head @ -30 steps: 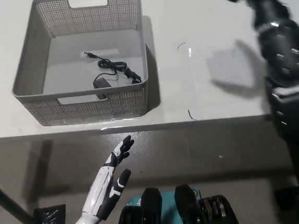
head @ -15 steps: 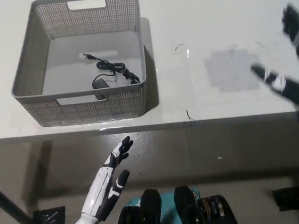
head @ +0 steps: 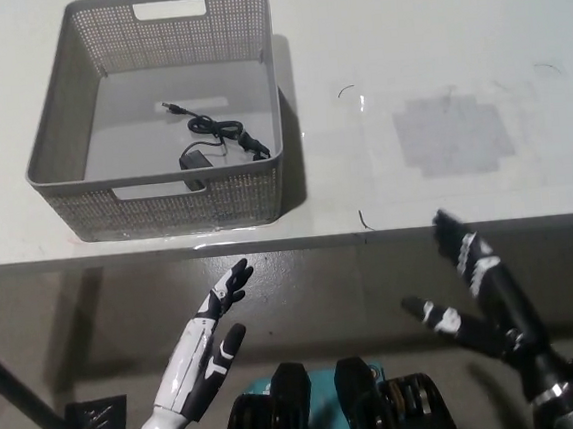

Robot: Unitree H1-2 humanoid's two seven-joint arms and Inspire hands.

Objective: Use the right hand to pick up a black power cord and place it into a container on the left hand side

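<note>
Resting in basket (head: 69, 133): black power cord (head: 215, 138)

- No text, label, brand, number or sign can be read anywhere in the head view.
- The grey basket (head: 170, 200) has perforated walls with no lettering on them.
- The black power cord (head: 210, 141) lying inside it has a small plug block, too small to show any marking.
- The white table (head: 402, 44) carries only a greyish patch (head: 452, 136) and a few small dark marks, none of them legible as characters.
- A small dark plate on the floor (head: 90, 417) bears pale marks too blurred to read.
</note>
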